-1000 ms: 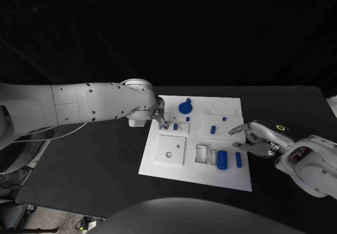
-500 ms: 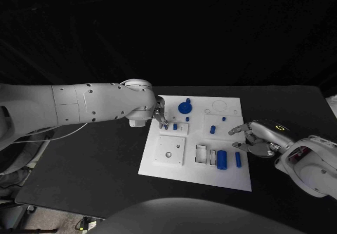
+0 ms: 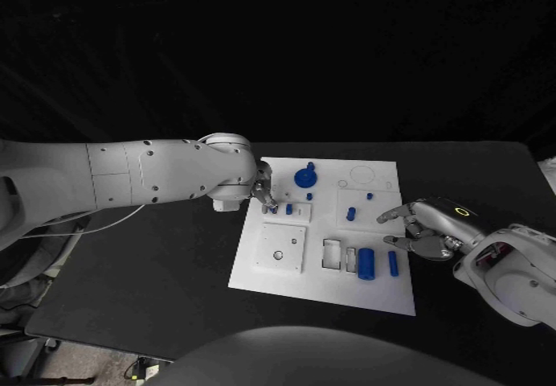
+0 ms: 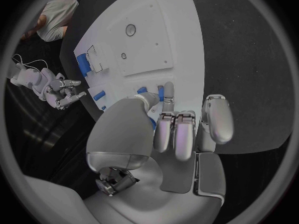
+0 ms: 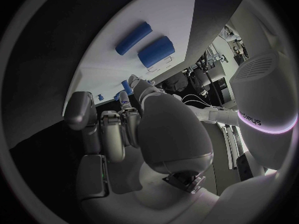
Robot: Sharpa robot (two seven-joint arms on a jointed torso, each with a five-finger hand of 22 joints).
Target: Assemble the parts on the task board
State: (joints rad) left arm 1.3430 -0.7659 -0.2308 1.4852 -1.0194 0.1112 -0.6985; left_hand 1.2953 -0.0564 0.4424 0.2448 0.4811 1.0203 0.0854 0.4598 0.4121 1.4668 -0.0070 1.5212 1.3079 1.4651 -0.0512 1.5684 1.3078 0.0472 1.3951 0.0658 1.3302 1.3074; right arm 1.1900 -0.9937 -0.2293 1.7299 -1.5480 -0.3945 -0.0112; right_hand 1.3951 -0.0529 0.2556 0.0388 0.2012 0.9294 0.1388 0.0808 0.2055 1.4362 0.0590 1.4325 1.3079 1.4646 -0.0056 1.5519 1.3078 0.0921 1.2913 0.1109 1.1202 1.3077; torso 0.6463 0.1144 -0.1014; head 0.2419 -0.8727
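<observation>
The white task board [image 3: 328,265] lies mid-table. My left hand [image 3: 262,193] reaches over its left edge, and its fingertips pinch a small blue part [image 3: 273,209] at a raised white block [image 3: 299,211]. The left wrist view shows that blue part [image 4: 161,91] between the thumb and a finger above the board [image 4: 156,40]. My right hand [image 3: 424,229] hovers at the board's right edge, fingers apart and holding nothing. A blue round knob [image 3: 306,177], a thick blue cylinder [image 3: 366,263], a slim blue bar [image 3: 394,263] and small blue pegs [image 3: 351,214] sit on the board.
A square white plate with a hole [image 3: 282,247] and two open slots [image 3: 341,256] lie on the board's near half. Bare black table [image 3: 151,273] stretches left of the board. In the right wrist view, the thick cylinder [image 5: 156,51] and the bar [image 5: 132,38] lie ahead of the fingers.
My left hand's fingertips have stayed at the white block. The right hand has stayed in place.
</observation>
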